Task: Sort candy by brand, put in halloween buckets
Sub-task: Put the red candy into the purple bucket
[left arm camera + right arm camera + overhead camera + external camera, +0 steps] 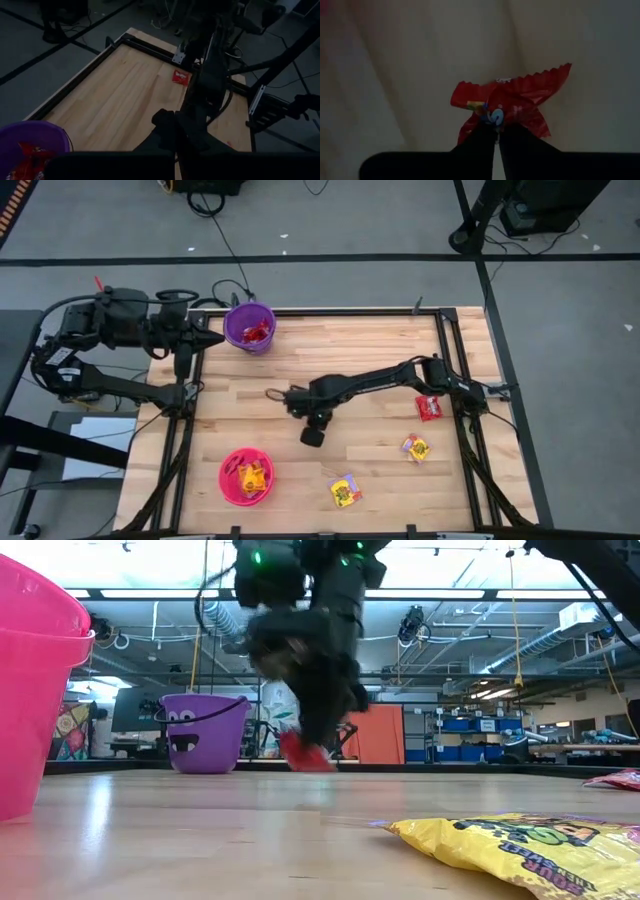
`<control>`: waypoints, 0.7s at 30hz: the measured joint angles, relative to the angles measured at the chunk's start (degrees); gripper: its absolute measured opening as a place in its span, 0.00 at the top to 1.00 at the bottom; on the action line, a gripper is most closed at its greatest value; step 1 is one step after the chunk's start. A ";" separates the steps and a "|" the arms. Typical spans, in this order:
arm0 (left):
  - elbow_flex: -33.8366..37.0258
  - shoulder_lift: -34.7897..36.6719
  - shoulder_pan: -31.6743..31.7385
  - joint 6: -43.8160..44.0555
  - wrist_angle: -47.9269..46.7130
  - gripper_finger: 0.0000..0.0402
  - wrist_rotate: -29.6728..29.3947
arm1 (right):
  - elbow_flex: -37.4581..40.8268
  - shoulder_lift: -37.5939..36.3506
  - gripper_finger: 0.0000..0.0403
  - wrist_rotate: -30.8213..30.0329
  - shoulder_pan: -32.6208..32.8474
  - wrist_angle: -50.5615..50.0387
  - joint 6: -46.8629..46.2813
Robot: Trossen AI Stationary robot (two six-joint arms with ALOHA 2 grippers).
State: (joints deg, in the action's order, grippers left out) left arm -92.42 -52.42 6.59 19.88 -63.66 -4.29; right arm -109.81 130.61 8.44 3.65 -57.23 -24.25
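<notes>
Mid-table: right gripper (pixel 496 134), clenched on red packet (pixel 512 102)
Table's edge by purple bucket (pixel 248 326): left gripper (pixel 212 340), clenched, empty

Your right arm stretches from right table edge toward table centre, wrist bent down. Your right gripper (pixel 496 131) sits near centre, close to tabletop, fingers (pixel 476 142) pinched together on red packet (pixel 507 102), which crumples between tips. In low view same gripper (pixel 315 745) hangs from above with packet at its tips. Your left arm waits folded at far left corner. Your left gripper (pixel 212 339) points right, fingers closed, nothing held.
</notes>
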 joint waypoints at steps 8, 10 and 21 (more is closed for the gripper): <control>0.00 0.07 0.00 -1.50 -0.58 0.99 0.08 | -19.32 -2.74 0.97 -3.81 -1.84 -0.35 3.43; 0.00 0.05 0.00 -1.51 -0.71 0.99 1.10 | -24.76 -4.09 0.97 -5.85 -2.37 0.34 5.05; 2.70 -2.56 0.00 -1.53 3.96 0.99 7.91 | -21.86 -16.06 0.97 0.58 -4.02 22.23 6.93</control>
State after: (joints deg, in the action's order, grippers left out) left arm -89.72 -54.99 6.59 18.35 -59.70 3.62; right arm -131.67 114.55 9.02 -0.37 -35.00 -17.32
